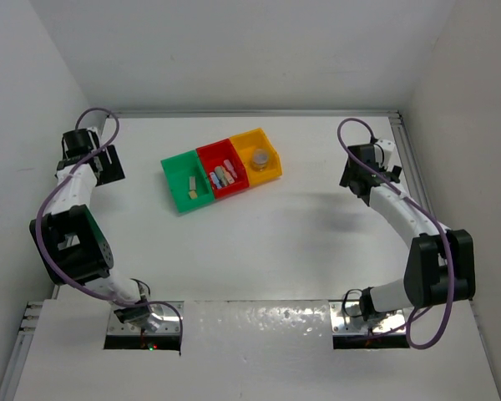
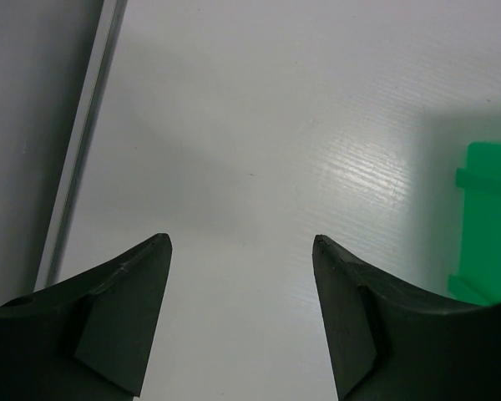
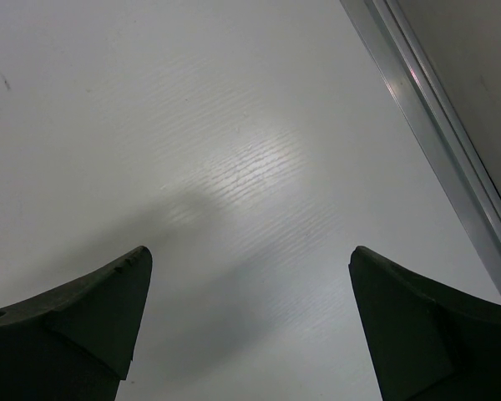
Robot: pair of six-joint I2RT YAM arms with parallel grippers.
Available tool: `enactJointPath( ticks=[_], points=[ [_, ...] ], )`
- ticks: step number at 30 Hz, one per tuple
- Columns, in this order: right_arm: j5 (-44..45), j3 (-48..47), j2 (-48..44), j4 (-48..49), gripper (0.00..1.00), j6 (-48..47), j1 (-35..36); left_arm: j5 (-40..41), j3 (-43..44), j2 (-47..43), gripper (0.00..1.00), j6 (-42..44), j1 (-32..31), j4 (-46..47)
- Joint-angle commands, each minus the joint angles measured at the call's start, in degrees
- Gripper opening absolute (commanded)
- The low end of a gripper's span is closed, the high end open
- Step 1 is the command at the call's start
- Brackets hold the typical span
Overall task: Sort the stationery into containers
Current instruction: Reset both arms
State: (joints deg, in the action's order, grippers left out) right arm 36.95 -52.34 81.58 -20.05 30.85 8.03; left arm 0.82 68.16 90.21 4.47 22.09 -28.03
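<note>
Your left gripper (image 2: pixel 240 246) and right gripper (image 3: pixel 250 255) gape wide and empty, well apart from the bins; tan blocks (image 1: pixel 191 185) lie in the green bin (image 1: pixel 174 160), pastel pieces (image 1: pixel 223 175) in the red bin (image 1: pixel 210 150), and the grey roll (image 1: pixel 261 156) in the yellow bin (image 1: pixel 249 135); all are probably light and stiff, so pinch across the narrow sides.

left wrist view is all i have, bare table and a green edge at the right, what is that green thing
Observer: It is the green bin, at the left end of a row with a red bin and a yellow bin.
Operator: anything in the green one
Observer: Two tan blocks lie inside it.
Operator: where did the roll end up
Observer: The grey roll sits in the yellow bin.
</note>
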Motion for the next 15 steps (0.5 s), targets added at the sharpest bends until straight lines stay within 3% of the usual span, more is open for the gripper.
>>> enactJointPath(
  ticks=[1, 15],
  points=[
    [0.67, -1.37, -1.33, 0.98, 0.99, 0.35, 0.32, -0.47, -0.4, -2.24, 0.67, -0.16, 0.85, 2.46],
    [2.16, 2.32, -5.38, 2.21, 0.98, 2.98, 0.23, -4.25, -1.45, -2.5, 0.67, -1.39, 0.85, 2.98]
  ],
)
